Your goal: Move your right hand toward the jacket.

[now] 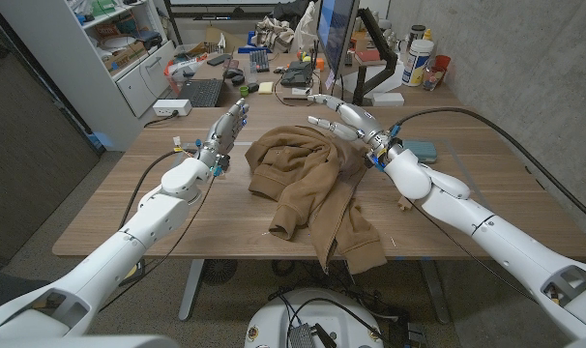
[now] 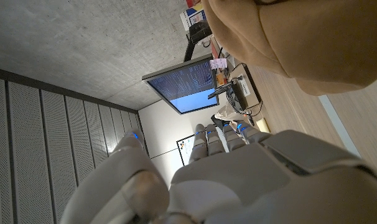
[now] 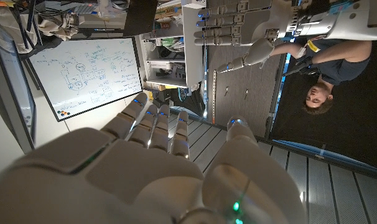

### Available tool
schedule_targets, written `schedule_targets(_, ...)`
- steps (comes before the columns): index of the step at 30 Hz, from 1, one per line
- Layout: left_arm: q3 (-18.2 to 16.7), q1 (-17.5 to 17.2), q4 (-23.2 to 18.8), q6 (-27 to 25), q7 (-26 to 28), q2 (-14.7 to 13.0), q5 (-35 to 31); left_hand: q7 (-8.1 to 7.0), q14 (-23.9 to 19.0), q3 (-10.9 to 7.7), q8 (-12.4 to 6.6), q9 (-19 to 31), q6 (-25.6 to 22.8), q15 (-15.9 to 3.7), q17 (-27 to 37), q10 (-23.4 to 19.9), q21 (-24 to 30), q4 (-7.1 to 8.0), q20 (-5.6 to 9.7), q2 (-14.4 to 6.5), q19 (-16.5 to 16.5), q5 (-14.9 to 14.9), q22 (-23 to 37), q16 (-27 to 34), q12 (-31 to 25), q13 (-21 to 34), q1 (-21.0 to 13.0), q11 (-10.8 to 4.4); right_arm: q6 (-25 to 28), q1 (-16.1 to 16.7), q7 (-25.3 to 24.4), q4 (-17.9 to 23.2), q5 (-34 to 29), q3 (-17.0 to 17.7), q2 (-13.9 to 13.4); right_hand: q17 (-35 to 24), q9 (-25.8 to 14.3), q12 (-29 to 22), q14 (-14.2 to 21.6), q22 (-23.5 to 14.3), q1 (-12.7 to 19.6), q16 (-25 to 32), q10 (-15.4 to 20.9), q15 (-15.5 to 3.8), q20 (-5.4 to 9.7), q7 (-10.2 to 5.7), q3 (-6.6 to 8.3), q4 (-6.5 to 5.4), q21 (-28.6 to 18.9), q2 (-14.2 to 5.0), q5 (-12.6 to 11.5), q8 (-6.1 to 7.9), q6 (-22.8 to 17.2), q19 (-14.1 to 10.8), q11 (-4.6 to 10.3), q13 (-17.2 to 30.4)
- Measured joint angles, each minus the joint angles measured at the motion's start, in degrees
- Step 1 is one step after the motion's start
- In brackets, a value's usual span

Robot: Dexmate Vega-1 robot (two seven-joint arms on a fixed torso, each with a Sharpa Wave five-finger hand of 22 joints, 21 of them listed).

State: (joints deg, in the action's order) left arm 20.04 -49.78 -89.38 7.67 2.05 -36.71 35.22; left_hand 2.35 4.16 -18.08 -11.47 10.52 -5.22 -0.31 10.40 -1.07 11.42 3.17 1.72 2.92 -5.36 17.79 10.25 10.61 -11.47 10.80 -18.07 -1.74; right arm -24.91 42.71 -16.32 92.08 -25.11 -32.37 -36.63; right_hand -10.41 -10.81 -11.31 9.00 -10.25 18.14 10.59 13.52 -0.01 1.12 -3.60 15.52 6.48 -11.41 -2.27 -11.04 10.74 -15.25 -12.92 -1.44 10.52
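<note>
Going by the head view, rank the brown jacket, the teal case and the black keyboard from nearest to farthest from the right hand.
1. Brown jacket: just left of the right hand, under its fingertips.
2. Teal case: right of the hand, beside the forearm.
3. Black keyboard: far left, across the table.

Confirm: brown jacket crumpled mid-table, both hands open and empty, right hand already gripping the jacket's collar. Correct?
Not quite. The right hand grips nothing: the head view shows it open, fingers spread, at the far edge of the brown jacket with no fabric between its fingers. The rest holds: the jacket lies crumpled mid-table and the left hand is open and empty beside it.
</note>
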Motion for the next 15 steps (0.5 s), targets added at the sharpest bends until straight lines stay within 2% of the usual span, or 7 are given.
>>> schedule_targets(15, 0.48, 0.82, 0.37, -0.44, -0.20, -0.03, -0.45, 0.00, 0.00, 0.00, 0.00, 0.00, 0.00, 0.00, 0.00, 0.00, 0.00, 0.00, -0.21, -0.22, -0.21, 0.00, 0.00, 0.00, 0.00, 0.00, -0.22, 0.00, 1.25, -1.03, -0.73, -0.47, -2.50, -1.66, 0.02, 0.00, 0.00, 0.00, -0.31, 0.00, -0.38, 0.00, 0.00, -0.32, 0.00, -0.30, 0.00, 0.00, 0.00, -0.38, 0.00, 0.00, -0.31, -0.01, 0.00, 0.00)
